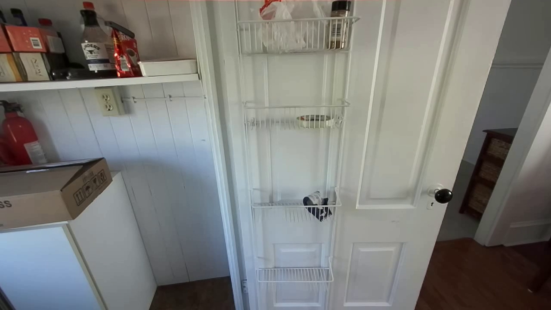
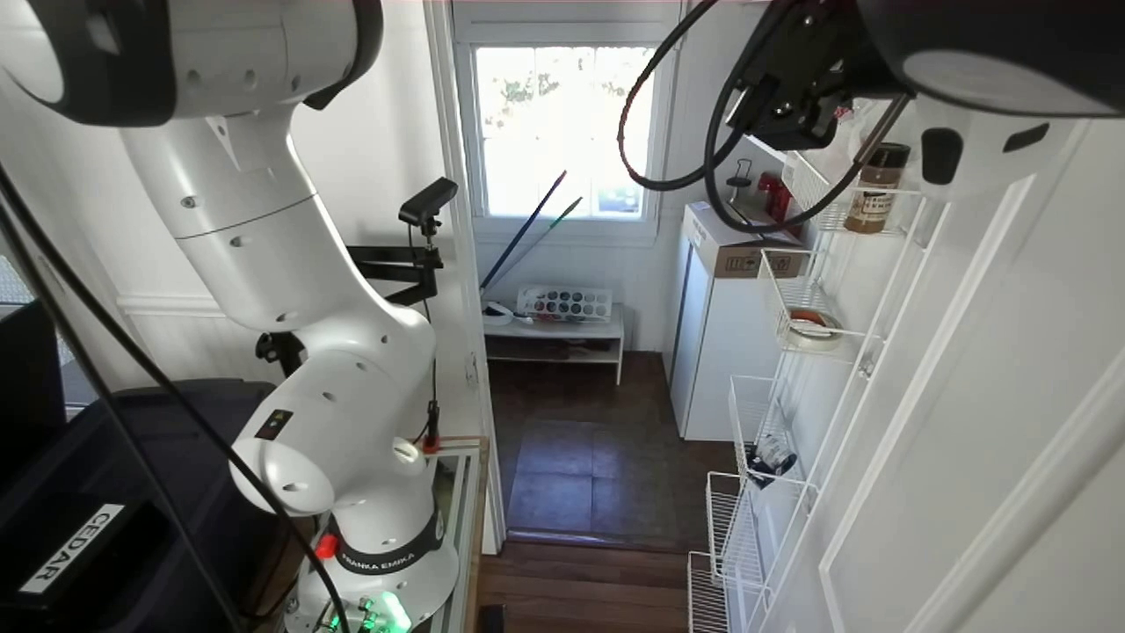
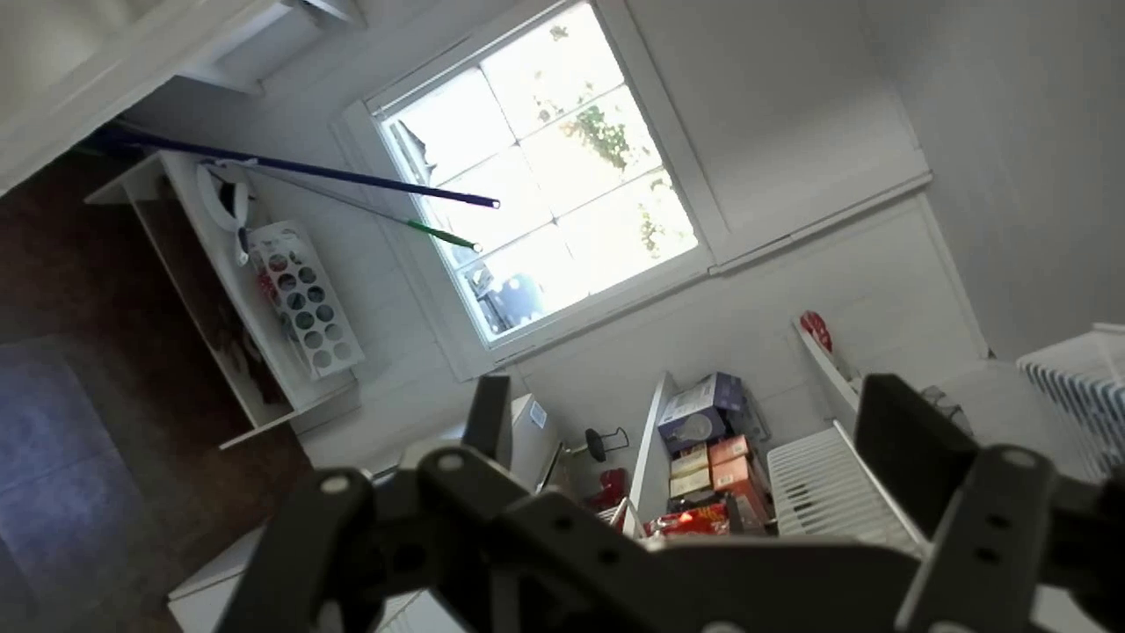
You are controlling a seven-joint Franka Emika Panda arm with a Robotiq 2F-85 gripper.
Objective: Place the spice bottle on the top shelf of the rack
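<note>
The spice bottle, dark-capped with brown contents, stands upright at the door-handle end of a basket on the white wire rack. The same spice bottle shows in an exterior view, behind a cable of the arm. My gripper is open in the wrist view, with nothing between its fingers. That view is tilted and shows a slatted basket. Farther along the right edge is a cut-off basket, likely the top shelf. The bottle is hidden from the wrist view.
A plastic bag shares the bottle's basket. Lower baskets hold a tape roll and a dark packet. A wall shelf carries groceries beside the door. A cardboard box tops the cabinet. Arm cables hang near the rack.
</note>
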